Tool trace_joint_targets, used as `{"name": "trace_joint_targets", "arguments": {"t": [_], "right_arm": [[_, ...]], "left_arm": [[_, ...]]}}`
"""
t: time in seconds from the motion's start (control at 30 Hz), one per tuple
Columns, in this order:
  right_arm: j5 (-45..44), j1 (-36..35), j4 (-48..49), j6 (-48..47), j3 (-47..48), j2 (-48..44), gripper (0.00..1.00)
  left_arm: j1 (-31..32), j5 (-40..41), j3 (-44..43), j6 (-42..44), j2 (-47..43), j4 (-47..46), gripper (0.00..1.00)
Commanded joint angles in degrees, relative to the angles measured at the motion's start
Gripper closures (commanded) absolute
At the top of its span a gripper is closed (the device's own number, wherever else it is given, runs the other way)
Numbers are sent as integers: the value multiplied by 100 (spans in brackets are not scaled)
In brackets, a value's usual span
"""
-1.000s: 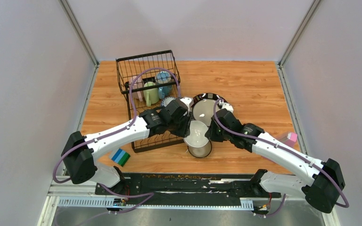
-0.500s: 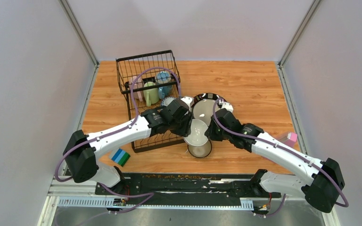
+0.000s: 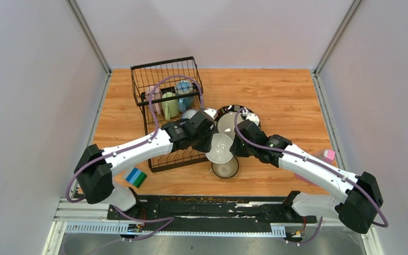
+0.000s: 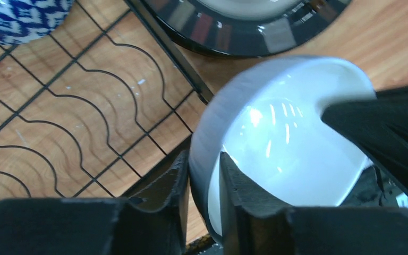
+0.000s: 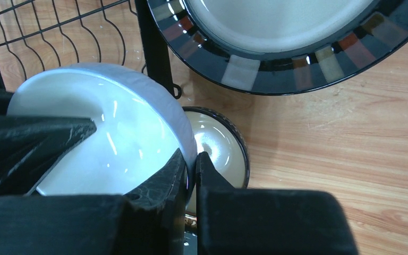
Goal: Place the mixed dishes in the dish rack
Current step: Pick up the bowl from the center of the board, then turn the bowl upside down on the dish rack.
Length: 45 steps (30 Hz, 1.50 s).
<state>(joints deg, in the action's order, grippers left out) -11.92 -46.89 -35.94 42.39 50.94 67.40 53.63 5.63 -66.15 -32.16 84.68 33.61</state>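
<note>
Right fingers pinch, left fingers close on white bowl [image 3: 220,149], mouth tilted upward.

L gripper [image 4: 203,162] closes on white bowl [image 4: 287,138] rim at rack [image 4: 170,50] edge; plate [image 4: 228,40] beyond.

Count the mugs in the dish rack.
3, all in the dish rack's basket section: pink mug at left, green mug in the middle, blue mug at right. The cable may hide more.
</note>
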Motion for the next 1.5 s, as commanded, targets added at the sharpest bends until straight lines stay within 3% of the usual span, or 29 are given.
{"name": "trace_joint_targets", "arguments": {"t": [0.0, 0.1, 0.23, 0.6, 0.63, 0.7, 0.8, 1.0, 1.23, 1.47], "right_arm": [[-190, 14, 166, -12, 294, -121, 100], [-117, 11, 165, -1, 302, -126, 100], [172, 29, 204, 85, 329, -116, 91], [862, 86, 511, 117, 263, -113, 74], [940, 114, 532, 108, 255, -139, 65], [1083, 239, 544, 210, 212, -218, 35], [2101, 672, 826, 177, 92, -388, 20], [3708, 1258, 1549, 165, -114, -716, 15], [4587, 1771, 2326, 752, -512, -1057, 12], [5108, 1918, 2939, 1027, -708, -1200, 11]], "left_arm": [[-19, 16, -188, 186, 42, 190, 79], [-20, 9, -188, 192, 54, 170, 90], [-19, 8, -172, 170, 57, 130, 100], [-51, -119, 59, 113, -161, -233, 100], [-86, -169, 111, 109, -191, -272, 100], [-195, -376, 251, 64, -266, -443, 100], [-400, -816, 466, -59, -404, -778, 100], [-990, -1847, 1200, -459, -1024, -1915, 100], [-1611, -2845, 2149, -1175, -1752, -3586, 100], [-2115, -3406, 2657, -1658, -2206, -4527, 100]]}}
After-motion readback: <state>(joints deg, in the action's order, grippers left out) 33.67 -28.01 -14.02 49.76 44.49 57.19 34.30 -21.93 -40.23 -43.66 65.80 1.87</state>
